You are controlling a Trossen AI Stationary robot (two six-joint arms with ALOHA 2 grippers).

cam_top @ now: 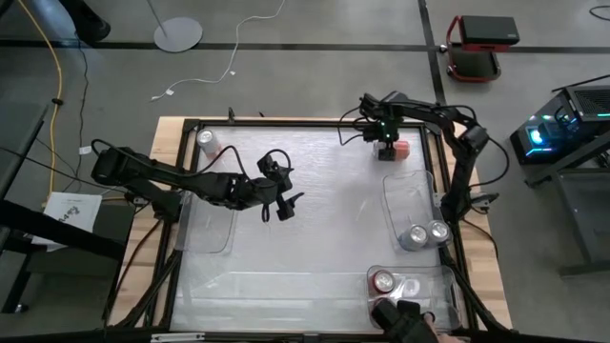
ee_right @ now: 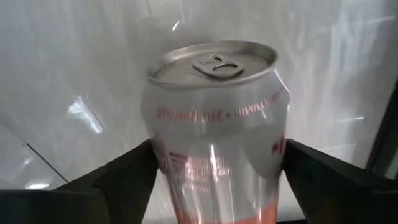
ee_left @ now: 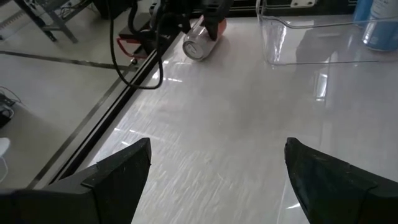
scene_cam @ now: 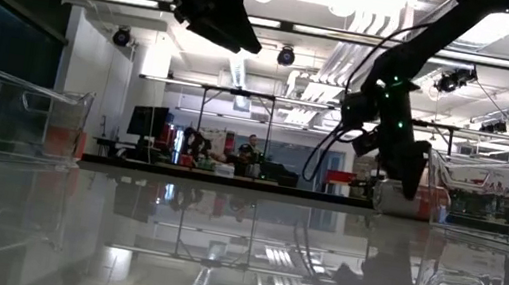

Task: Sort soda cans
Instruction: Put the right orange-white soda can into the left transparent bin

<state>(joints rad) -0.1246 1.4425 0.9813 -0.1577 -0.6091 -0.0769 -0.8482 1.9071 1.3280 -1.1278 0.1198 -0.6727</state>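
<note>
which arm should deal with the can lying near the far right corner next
Right. The right pincer already has its fingers either side of the grapefruit can. The left pincer hangs open over mid-table, well away from it.

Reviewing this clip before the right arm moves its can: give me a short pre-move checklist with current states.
1. Right gripper around the grapefruit can, a finger on each side: ok.
2. Firm contact on the can: cannot tell.
3. Can upright: not ok, it looks tipped in the left wrist view.
4. Left gripper open, mid-table, away from the right arm: ok.
5. Right-side tray has bare space beside its two cans: ok.
</note>
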